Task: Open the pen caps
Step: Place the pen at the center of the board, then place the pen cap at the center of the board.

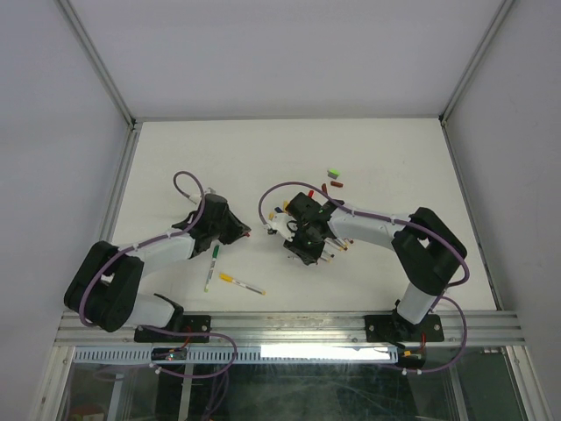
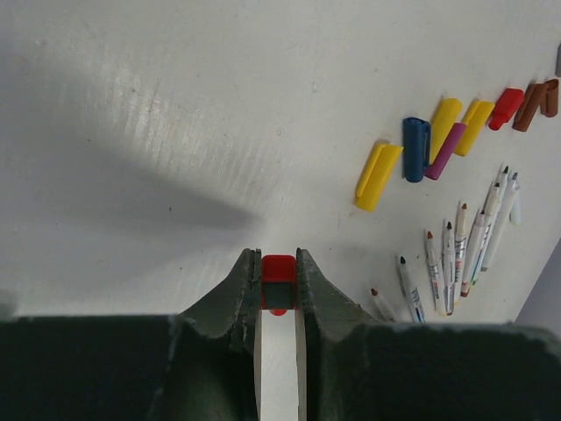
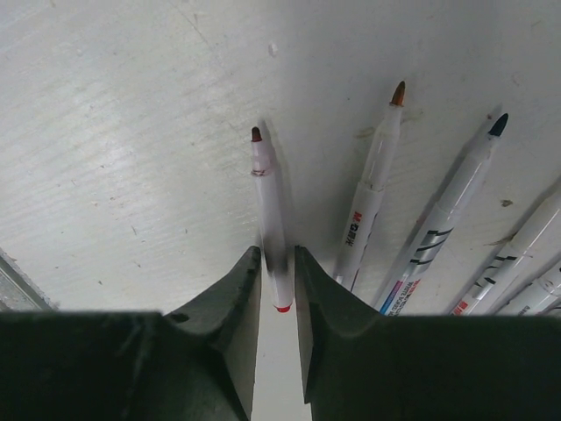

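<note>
the left gripper (image 2: 279,256) had its jaws clamped on a red cap (image 2: 279,270) over the surface (image 2: 131,132), with the loose caps (image 2: 443,136) lying ahead to its right and bare room to the left. the right gripper (image 3: 278,256) had its jaws slightly apart around an uncapped red pen (image 3: 268,189), its long axis pointing straight ahead beside other open pens (image 3: 372,189).

Worktop (image 1: 175,158): two pens (image 1: 212,267) lie near the front edge, left of centre. A row of pen caps (image 2: 415,149) runs from the middle towards the right, well apart from the back edge. A row of pens (image 2: 449,263) lies just beside it on the front side. One cap (image 2: 279,274) sits between the left gripper (image 2: 277,256) fingers. One pen (image 3: 270,202) lies between the right gripper (image 3: 278,254) fingers, other pens (image 3: 372,197) just beside it.
</note>
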Controlling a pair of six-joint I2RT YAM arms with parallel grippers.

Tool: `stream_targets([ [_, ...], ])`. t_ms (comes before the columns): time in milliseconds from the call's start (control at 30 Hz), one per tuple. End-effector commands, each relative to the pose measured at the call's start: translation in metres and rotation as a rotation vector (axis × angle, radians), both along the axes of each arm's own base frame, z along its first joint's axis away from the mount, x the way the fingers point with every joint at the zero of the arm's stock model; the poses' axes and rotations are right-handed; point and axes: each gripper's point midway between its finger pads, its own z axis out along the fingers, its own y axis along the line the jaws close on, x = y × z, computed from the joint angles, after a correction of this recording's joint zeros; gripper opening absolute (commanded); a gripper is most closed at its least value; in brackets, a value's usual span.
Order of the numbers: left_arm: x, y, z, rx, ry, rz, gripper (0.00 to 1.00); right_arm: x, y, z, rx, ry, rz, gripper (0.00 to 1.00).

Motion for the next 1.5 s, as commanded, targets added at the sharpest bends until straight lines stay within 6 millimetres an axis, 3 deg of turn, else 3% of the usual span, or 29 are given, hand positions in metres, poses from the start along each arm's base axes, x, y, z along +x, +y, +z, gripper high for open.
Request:
stream_targets([
  [0, 0.005, -0.018, 0.003, -0.014, 0.031, -0.037, 0.03, 0.011, 0.008, 0.006, 0.015, -0.042, 0.000, 0.24],
  [367, 0.004, -0.037, -0.026, 0.035, 0.122, -0.093, 0.16, 0.014, 0.014, 0.027, 0.107, -0.029, -0.019, 0.25],
  [600, 0.002, -0.035, -0.033, 0.063, 0.145, -0.097, 0.28, 0.016, 0.013, 0.034, 0.138, -0.021, -0.031, 0.25],
  [1300, 0.005, -0.032, -0.026, 0.081, 0.126, -0.087, 0.36, 0.017, 0.014, 0.046, 0.191, -0.012, -0.039, 0.26],
  [1467, 0.009, -0.033, -0.012, 0.068, 0.082, -0.094, 0.36, 0.017, 0.015, 0.050, 0.206, -0.010, -0.036, 0.26],
])
